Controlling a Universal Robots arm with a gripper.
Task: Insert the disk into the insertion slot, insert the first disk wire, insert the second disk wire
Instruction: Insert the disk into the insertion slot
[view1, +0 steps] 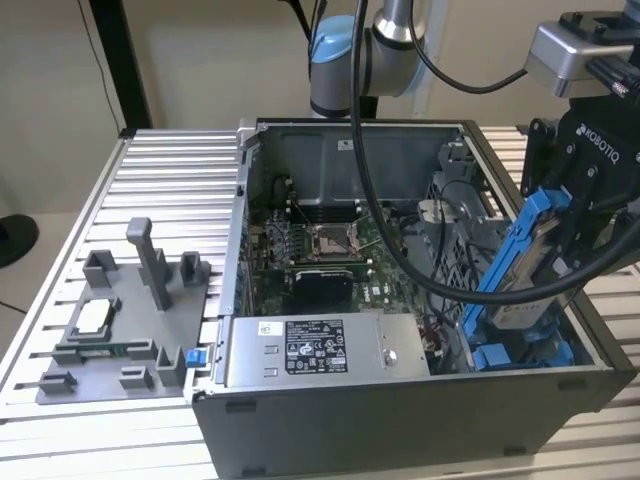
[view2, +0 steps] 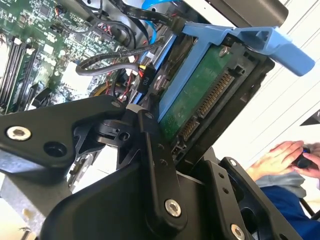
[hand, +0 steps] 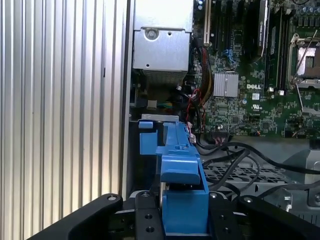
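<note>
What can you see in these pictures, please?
disk: one, silver-grey in blue carrier, tilted above the slot, gripped
insertion slot: one, grey with blue rails, case's exterior-view right end
computer case: one, dark grey, open, on table
power-supply box: one, grey, along case's near wall
motherboard: one, green, case floor
cables: several, black, hanging over case
fixture tray: one, grey, table's exterior-view left
table: one, silver ribbed, underneath
person's hands: two, outside case
arm: one, grey-blue, behind case
gripper: one, black, shut on disk
</note>
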